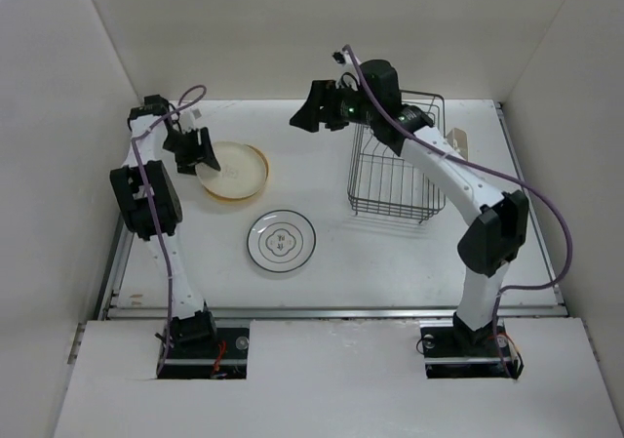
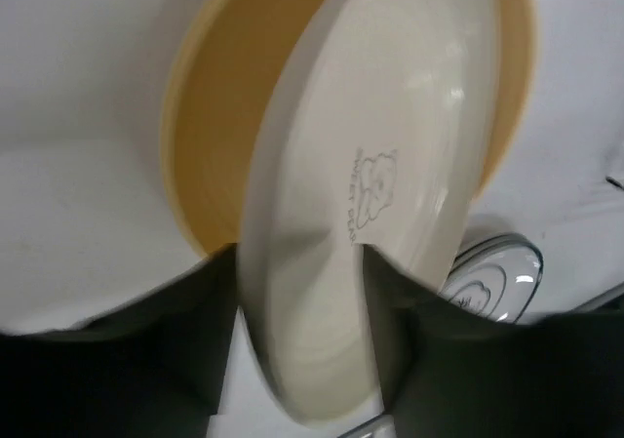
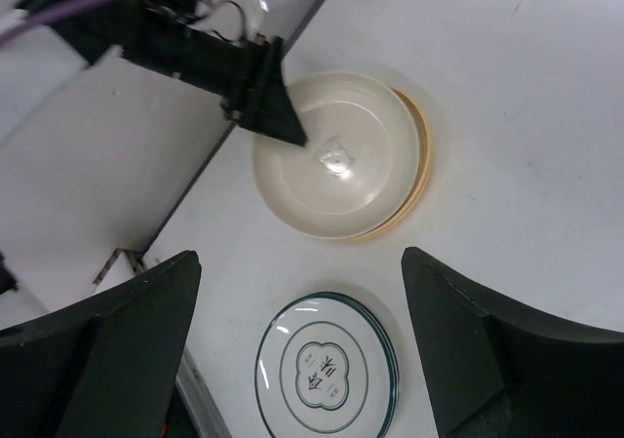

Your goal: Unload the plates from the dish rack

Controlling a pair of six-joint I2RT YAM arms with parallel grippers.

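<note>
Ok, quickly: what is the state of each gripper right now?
Left gripper: half open and opening around the rim of the cream plate.
Right gripper: open, holding nothing.

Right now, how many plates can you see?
3: a cream plate lying on a yellow plate on the left side, and a ringed plate just in front of them. More may be stacked under the ringed one.
</note>
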